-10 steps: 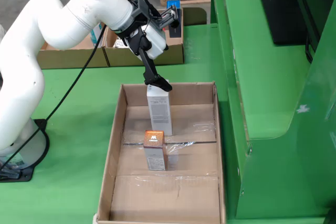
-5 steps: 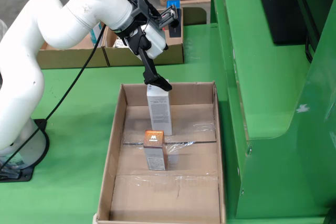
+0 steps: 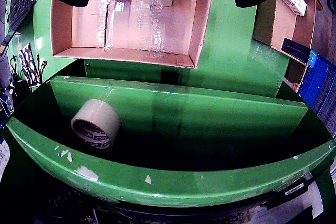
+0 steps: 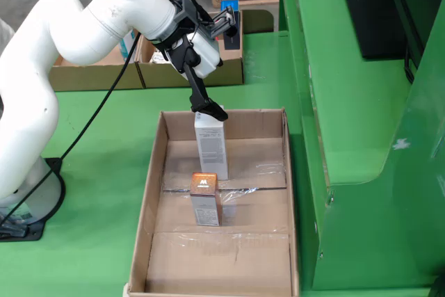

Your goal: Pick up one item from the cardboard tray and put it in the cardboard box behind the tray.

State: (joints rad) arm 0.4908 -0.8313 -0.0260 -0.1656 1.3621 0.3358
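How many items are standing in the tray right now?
2. A white carton stands near the tray's far end under the hand; a shorter copper-topped box stands mid-tray. Nothing seems hidden.

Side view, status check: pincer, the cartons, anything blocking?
Pincer at the top of the white carton, grip unclear. Carton upright in cardboard tray. Orange-topped carton stands apart, nearer camera. Nothing blocking.

From the side view, a cardboard tray (image 4: 154,193) sits on the desk (image 4: 97,227). Inside it, a tall carton (image 4: 211,145) stands behind a smaller box (image 4: 206,199). An open cardboard box (image 4: 201,73) lies behind the tray.
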